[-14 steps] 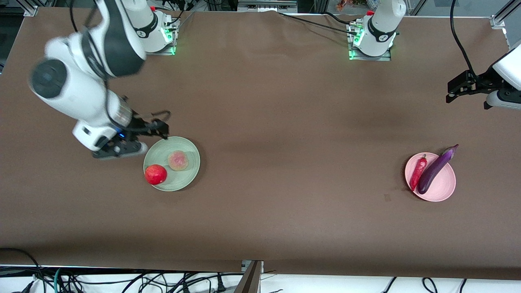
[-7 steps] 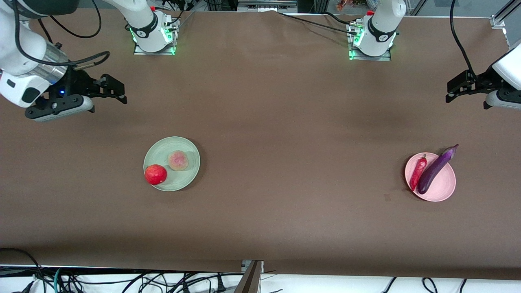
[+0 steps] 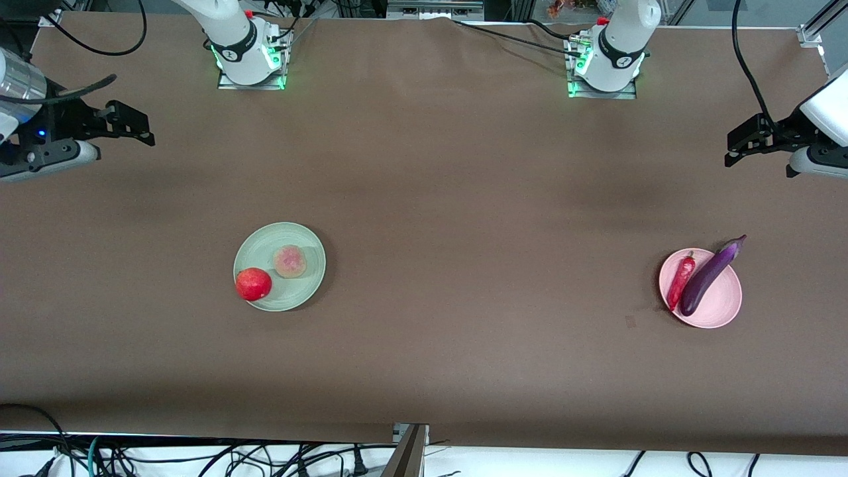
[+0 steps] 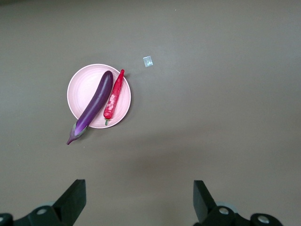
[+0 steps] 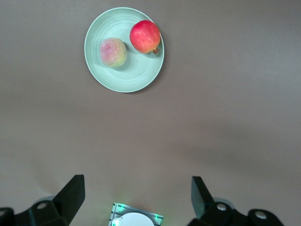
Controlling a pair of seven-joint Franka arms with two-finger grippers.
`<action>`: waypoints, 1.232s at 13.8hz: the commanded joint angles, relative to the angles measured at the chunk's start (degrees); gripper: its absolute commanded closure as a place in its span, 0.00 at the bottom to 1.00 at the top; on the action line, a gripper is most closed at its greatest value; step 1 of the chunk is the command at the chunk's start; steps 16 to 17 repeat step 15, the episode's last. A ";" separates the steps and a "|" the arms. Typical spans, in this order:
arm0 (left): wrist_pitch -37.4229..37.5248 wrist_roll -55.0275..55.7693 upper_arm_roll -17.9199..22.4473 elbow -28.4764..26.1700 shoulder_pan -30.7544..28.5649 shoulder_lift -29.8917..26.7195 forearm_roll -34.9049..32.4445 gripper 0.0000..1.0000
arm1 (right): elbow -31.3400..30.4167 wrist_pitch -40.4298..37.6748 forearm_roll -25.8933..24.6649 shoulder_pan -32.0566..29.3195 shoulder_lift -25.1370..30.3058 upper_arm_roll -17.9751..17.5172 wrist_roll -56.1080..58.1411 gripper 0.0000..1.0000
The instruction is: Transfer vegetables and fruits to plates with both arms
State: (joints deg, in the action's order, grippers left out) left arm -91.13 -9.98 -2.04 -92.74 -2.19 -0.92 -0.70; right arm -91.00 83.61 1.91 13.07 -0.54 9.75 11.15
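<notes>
The pale green plate (image 3: pixel 298 291) holds the red pomegranate-like fruit (image 3: pixel 253 283) and the pale pink-blushed fruit (image 3: pixel 289 261); the right wrist view shows the plate (image 5: pixel 117 75) with both fruits (image 5: pixel 145 36) (image 5: pixel 113 52). The pink plate (image 3: pixel 719 308) holds the purple eggplant (image 3: pixel 709 277) and the red chili (image 3: pixel 681 279); the left wrist view shows that plate (image 4: pixel 82 89), the eggplant (image 4: pixel 94 104) and the chili (image 4: pixel 114 93). My right gripper (image 3: pixel 136 126) is open and empty, raised at the right arm's end of the table. My left gripper (image 3: pixel 739 147) is open and empty, raised at the left arm's end.
The two arm bases (image 3: pixel 246 53) (image 3: pixel 608 59) stand along the table's edge farthest from the front camera. A small pale scrap (image 3: pixel 630 321) lies on the brown table beside the pink plate. Cables hang below the table's edge nearest the front camera.
My right gripper has left the green plate and risen away toward the right arm's end of the table, empty. The left arm and all the produce have stayed still.
</notes>
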 commanded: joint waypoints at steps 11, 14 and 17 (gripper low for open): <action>0.86 -0.30 -0.33 1.77 1.22 1.27 2.54 0.00 | 3.28 2.43 -3.58 -0.50 0.11 -2.98 -3.15 0.00; 0.77 -0.30 -0.33 1.77 1.48 1.36 3.06 0.00 | 3.63 2.61 -3.23 -0.50 -0.07 -2.98 -3.15 0.00; 0.77 -0.30 -0.33 1.77 1.49 1.36 3.85 0.00 | 3.63 2.52 -3.58 -0.41 -0.07 -3.15 -3.15 0.00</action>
